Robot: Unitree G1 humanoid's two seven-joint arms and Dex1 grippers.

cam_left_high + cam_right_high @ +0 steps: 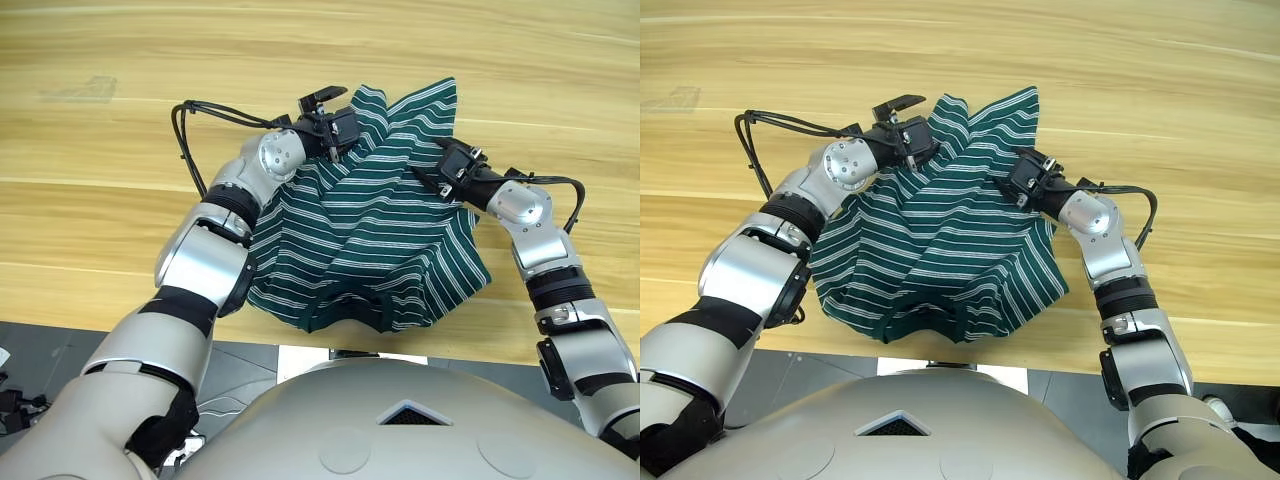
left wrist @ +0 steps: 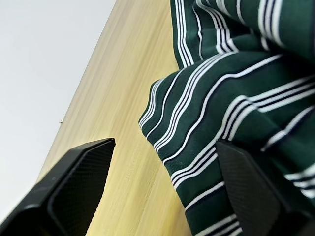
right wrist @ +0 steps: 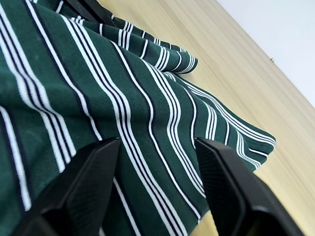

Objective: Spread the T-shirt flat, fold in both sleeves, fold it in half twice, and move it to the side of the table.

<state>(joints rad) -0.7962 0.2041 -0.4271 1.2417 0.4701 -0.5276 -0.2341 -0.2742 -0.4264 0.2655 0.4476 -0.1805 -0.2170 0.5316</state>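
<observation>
Closest to me, the T-shirt lies on the table, right by the near edge. It is dark green with thin white stripes. It is not flat. It is bunched up in big folds, and its neck hole is on the near side, by me.

A bit farther off, on the right side of the shirt, is my right gripper. Its two fingers are spread apart. They sit down on the cloth, with a strip of stripy cloth between them. They are not pinching it.

Farther still, on the far left part of the shirt, is my left gripper. It is spread wide too, and it holds nothing. One finger is by the cloth at the edge of the shirt. The other finger is over the bare wood just beside the shirt.

At its far end the shirt makes two pointy corners. One is just past my left gripper and one is past my right gripper. Past them the wood of the table goes on.
</observation>
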